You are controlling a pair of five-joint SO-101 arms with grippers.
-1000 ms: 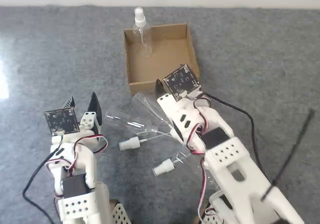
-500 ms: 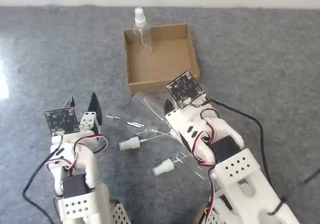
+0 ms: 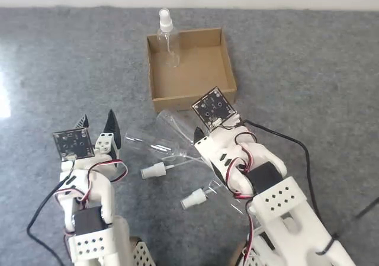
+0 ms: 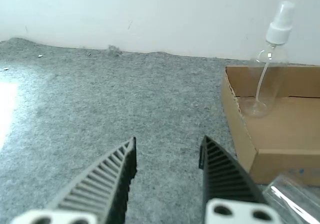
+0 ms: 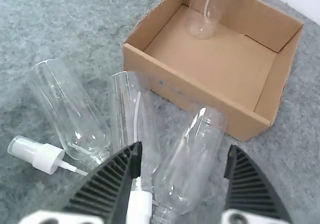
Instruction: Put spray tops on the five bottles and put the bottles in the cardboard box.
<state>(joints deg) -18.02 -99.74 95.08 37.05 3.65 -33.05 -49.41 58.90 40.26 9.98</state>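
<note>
The cardboard box (image 3: 155, 70) sits at the back of the grey carpet, with one capped spray bottle (image 3: 167, 36) upright in its far left corner. Three clear bottles lie in front of the box (image 5: 150, 69): an uncapped one (image 5: 67, 109), a middle one (image 5: 132, 114) with a tube inside and a white top at its neck, and a third (image 5: 192, 149). My right gripper (image 5: 183, 148) hangs open just above the middle and third bottles. A loose spray top (image 5: 35, 154) lies beside them. My left gripper (image 4: 169, 141) is open over bare carpet, holding nothing.
A second loose spray top (image 3: 194, 198) lies by the right arm's base. A black cable (image 3: 299, 153) trails off to the right. A white wall borders the carpet just behind the box (image 4: 240, 129). Open carpet stretches left of the box.
The right arm has drawn back from the box's front wall toward the lying bottles. Its cable has dropped lower on the right. The left arm has kept still.
</note>
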